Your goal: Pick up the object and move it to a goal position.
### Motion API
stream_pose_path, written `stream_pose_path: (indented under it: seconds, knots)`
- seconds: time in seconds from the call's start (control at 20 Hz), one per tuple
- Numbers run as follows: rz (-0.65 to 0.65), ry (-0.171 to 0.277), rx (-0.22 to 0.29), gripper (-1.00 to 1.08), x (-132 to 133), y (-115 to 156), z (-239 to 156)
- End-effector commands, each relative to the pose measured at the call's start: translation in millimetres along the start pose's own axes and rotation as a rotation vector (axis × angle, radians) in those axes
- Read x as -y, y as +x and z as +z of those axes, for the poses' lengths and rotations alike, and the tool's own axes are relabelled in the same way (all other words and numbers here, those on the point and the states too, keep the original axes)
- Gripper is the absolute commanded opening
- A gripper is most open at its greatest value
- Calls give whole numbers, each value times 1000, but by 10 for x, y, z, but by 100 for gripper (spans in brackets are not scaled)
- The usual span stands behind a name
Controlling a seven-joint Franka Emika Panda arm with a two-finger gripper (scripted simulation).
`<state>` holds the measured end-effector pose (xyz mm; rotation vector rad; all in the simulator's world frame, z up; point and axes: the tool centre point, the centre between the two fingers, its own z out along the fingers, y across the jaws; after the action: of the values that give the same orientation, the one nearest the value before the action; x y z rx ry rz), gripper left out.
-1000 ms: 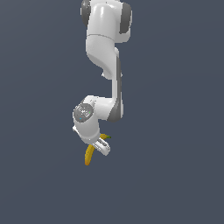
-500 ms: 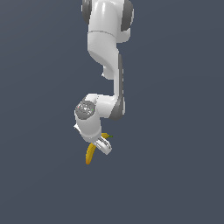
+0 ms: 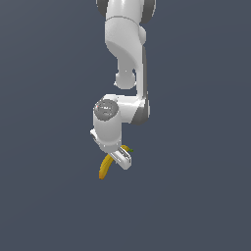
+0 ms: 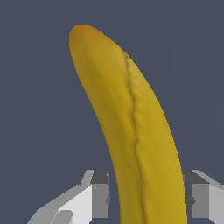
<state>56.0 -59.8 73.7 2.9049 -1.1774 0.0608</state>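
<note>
Outside first: in the exterior view we see the white arm [image 3: 128,59] coming down from the upper edge, where its top is cut off, bending at a grey-jointed elbow and ending in a wrist with a round grey cap that faces us. Below the wrist our gripper [image 3: 121,157] is closed on the banana [image 3: 105,167], though only one pale finger [image 3: 122,159] is plain to us; the other is hidden behind the wrist body and the fruit. The banana hangs down and toward the exterior view's left from the grip, its lower tip pointing down, while a small greenish bit of its stem end pokes out on the exterior view's right of the finger. Much of the fruit's upper part is covered by the finger and the wrist. Around all this we find only a flat dark blue-grey backdrop, with no surface we can make out under the banana, so we cannot tell how high it is held. Turning to the wrist view, the banana [image 4: 131,127] fills most of the picture, curved, yellow, with a long crease along its skin and an orange-brown end away from the gripper. Its stem end is cut off by the picture's edge. Both fingers [image 4: 98,194] sit close against its sides, partly cut off too.
</note>
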Motion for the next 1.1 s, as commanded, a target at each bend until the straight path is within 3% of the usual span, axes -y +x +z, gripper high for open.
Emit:
stream_pose_path:
  seconds: [0.0, 1.05]
  knots:
    - [38, 5, -13, -100, 83, -71, -174]
    - [357, 22, -111, -100, 806, -624, -1475]
